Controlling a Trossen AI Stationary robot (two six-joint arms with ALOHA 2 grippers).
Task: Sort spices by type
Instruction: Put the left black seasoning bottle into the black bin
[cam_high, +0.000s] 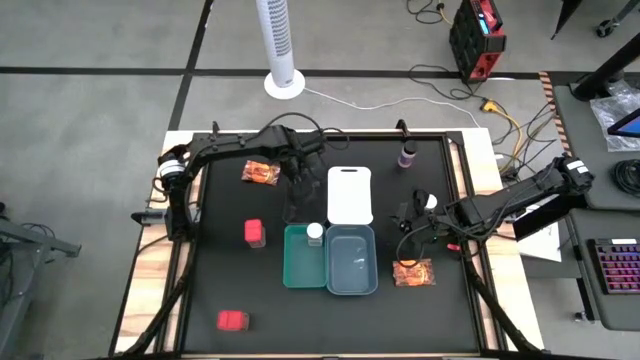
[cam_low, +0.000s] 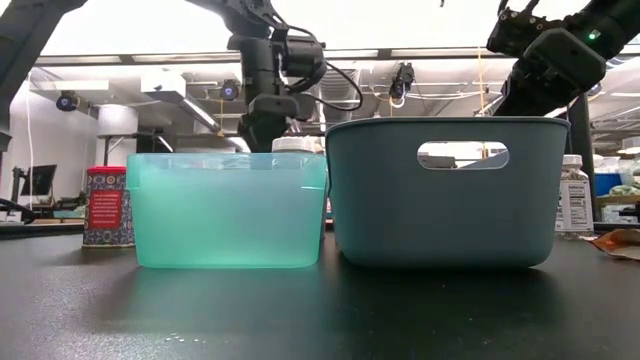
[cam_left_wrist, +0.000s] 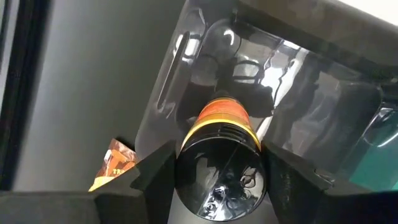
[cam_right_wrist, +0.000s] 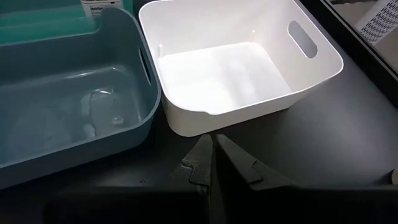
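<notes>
so the left gripper (cam_left_wrist: 217, 180) is clamped on a dark bottle (cam_left_wrist: 219, 165) with an orange band, hanging right over the clear tray (cam_high: 297, 200), which sits near the middle of the table (cam_high: 220, 280) just beside the white tray (cam_high: 350, 195). Only the left wrist view really shows the bottle; from above the arm hides it

Trays: the teal tray (cam_high: 303, 260) has a white-capped jar (cam_high: 315, 234) in its far corner, the grey-blue tray (cam_high: 352, 262) touching it has something see-through in it, and the white tray is empty going by the right wrist view. The low view shows the second white-capped jar (cam_low: 573, 195) standing behind the grey-blue tray on the right

Right gripper (cam_right_wrist: 213, 163) has its fingers together, holding nothing, up above the table near the right edge, facing the white and grey-blue trays

Loose stuff: one orange-red packet (cam_high: 261, 173) toward the far left, another orange-red packet (cam_high: 413, 272) by the right edge, a red box (cam_high: 254, 233) left of the teal tray, another red box (cam_high: 232, 321) near the front left corner, and the purple bottle (cam_high: 407, 154) at the far edge. Front edge and the left side have lots of open room
</notes>
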